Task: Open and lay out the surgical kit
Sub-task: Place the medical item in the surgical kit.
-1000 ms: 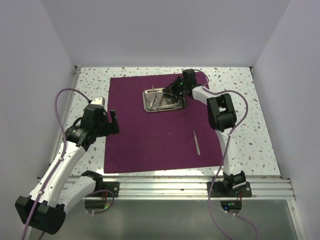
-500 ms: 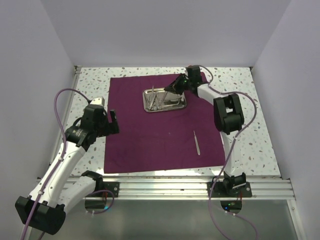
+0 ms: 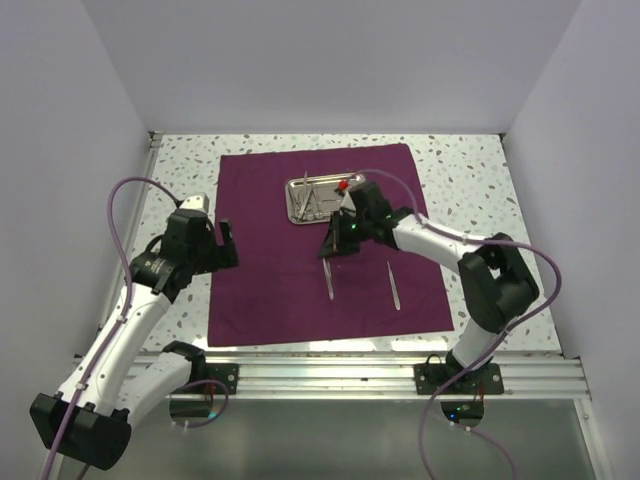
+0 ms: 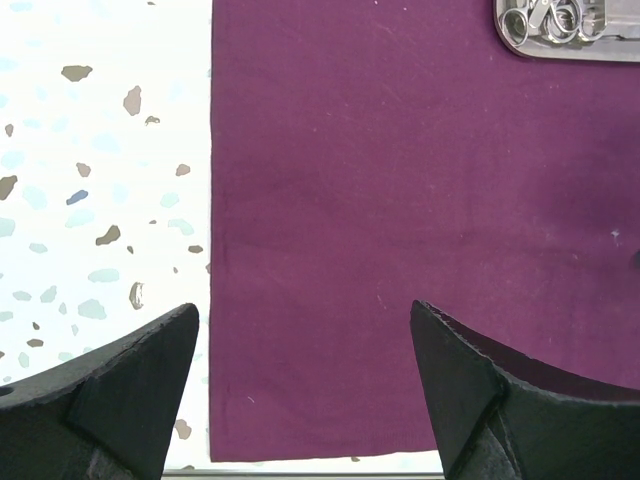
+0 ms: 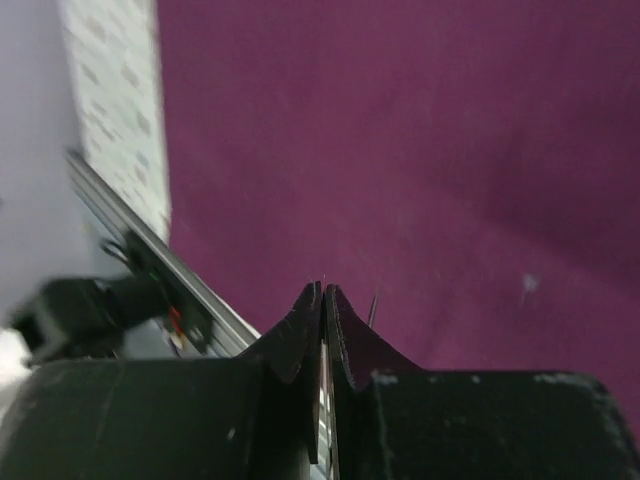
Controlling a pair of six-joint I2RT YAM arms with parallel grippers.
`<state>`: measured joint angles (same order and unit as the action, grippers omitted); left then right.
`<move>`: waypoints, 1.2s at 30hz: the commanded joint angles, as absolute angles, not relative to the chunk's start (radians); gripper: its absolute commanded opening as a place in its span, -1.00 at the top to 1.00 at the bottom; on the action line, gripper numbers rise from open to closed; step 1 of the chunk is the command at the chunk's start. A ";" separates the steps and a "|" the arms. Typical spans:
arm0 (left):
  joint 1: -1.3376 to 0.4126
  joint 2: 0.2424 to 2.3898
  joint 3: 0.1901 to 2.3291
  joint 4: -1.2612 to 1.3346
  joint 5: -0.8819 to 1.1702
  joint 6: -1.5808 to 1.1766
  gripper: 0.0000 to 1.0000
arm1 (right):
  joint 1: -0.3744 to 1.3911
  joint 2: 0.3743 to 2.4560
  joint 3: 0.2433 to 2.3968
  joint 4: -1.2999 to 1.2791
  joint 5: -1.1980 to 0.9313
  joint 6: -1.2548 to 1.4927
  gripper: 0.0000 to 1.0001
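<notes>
Back from the steel tray (image 3: 291,200) toward the table's (image 3: 480,200) near edge, our right gripper (image 3: 335,247) pinches a slim instrument (image 3: 328,281) above the purple cloth (image 3: 270,270), ready for laying down; our left gripper (image 4: 303,320) hangs spread.

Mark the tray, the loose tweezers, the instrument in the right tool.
tray (image 3: 291,203), top view, left rim.
loose tweezers (image 3: 394,285), top view, mid-shaft.
held instrument (image 3: 328,282), top view, shaft below right tool (image 3: 332,252).
</notes>
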<state>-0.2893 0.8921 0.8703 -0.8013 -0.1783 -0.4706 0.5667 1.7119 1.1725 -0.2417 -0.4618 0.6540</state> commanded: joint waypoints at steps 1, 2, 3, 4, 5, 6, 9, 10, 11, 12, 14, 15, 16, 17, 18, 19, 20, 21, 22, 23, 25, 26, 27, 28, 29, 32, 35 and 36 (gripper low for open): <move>-0.295 0.899 0.868 -0.779 -0.166 -0.469 -0.80 | 0.606 1.717 1.065 -0.212 -0.414 0.650 1.00; -0.293 0.897 0.868 -0.778 -0.166 -0.469 -0.80 | 0.612 1.715 1.055 -0.209 -0.405 0.649 1.00; -0.295 0.897 0.867 -0.778 -0.169 -0.469 -0.80 | 0.620 1.720 1.051 -0.210 -0.394 0.644 1.00; -0.295 0.893 0.868 -0.778 -0.169 -0.469 -0.80 | 0.621 1.721 1.046 -0.213 -0.379 0.641 1.00; -0.295 0.894 0.867 -0.778 -0.169 -0.469 -0.80 | 0.621 1.727 1.046 -0.216 -0.371 0.631 1.00; -0.295 0.893 0.867 -0.778 -0.169 -0.469 -0.80 | 0.621 1.739 1.051 -0.224 -0.361 0.624 1.00; -0.295 0.891 0.868 -0.779 -0.169 -0.468 -0.80 | 0.621 1.769 1.081 -0.250 -0.333 0.620 1.00; -0.295 0.890 0.868 -0.781 -0.170 -0.468 -0.80 | 0.620 1.784 1.101 -0.270 -0.315 0.621 1.00; -0.295 0.890 0.867 -0.781 -0.170 -0.468 -0.80 | 0.621 1.792 1.111 -0.281 -0.299 0.624 1.00; -0.295 0.887 0.867 -0.781 -0.173 -0.469 -0.80 | 0.624 1.793 1.127 -0.293 -0.276 0.627 1.00; -0.295 0.884 0.868 -0.782 -0.176 -0.471 -0.80 | 0.626 1.798 1.150 -0.362 -0.189 0.634 1.00; -0.296 0.882 0.867 -0.782 -0.178 -0.472 -0.80 | 0.633 1.802 1.184 -0.388 -0.163 0.629 1.00; -0.295 0.881 0.868 -0.781 -0.178 -0.472 -0.80 | 0.640 1.816 1.205 -0.459 -0.122 0.624 1.00; -0.295 0.881 0.867 -0.781 -0.179 -0.472 -0.80 | 0.646 1.821 1.228 -0.498 -0.062 0.614 1.00; -0.295 0.881 0.867 -0.782 -0.179 -0.474 -0.80 | 0.656 1.830 1.248 -0.527 -0.037 0.606 1.00; -0.295 0.879 0.867 -0.782 -0.179 -0.474 -0.80 | 0.663 1.836 1.284 -0.578 -0.014 0.601 0.96; -0.295 0.879 0.867 -0.782 -0.179 -0.474 -0.80 | 0.667 1.841 1.298 -0.598 -0.002 0.600 0.65; -0.295 0.877 0.867 -0.782 -0.181 -0.476 -0.80 | 0.676 1.839 1.314 -0.618 0.023 0.601 0.47; -0.295 0.879 0.867 -0.782 -0.181 -0.476 -0.80 | 0.680 1.838 1.321 -0.624 0.026 0.600 0.32; -0.295 0.879 0.867 -0.781 -0.179 -0.474 -0.80 | 0.681 1.835 1.327 -0.630 0.028 0.603 0.16; -0.296 0.879 0.867 -0.781 -0.179 -0.476 -0.80 | 0.690 1.839 1.357 -0.659 0.032 0.607 0.09; -0.295 0.879 0.867 -0.781 -0.179 -0.476 -0.80 | 0.698 1.842 1.368 -0.673 0.031 0.607 0.08; -0.296 0.879 0.867 -0.781 -0.179 -0.476 -0.80 | 0.699 1.850 1.382 -0.684 0.031 0.606 0.08; -0.295 0.879 0.867 -0.781 -0.179 -0.476 -0.80 | 0.703 1.853 1.409 -0.715 0.032 0.606 0.08; -0.296 0.879 0.868 -0.781 -0.179 -0.476 -0.80 | 0.706 1.853 1.423 -0.728 0.034 0.606 0.07; -0.295 0.876 0.868 -0.781 -0.179 -0.476 -0.80 | 0.707 1.841 1.479 -0.764 0.052 0.604 0.07; -0.295 0.871 0.867 -0.779 -0.179 -0.477 -0.80 | 0.707 1.856 1.574 -0.767 0.077 0.577 0.06; -0.295 0.871 0.867 -0.779 -0.179 -0.476 -0.80 | 0.706 1.896 1.647 -0.773 0.080 0.566 0.05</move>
<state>-0.2893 0.8894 0.8700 -0.8013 -0.1711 -0.4709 0.7048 1.8637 1.5063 -0.7513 0.0364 0.6025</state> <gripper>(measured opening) 0.901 0.470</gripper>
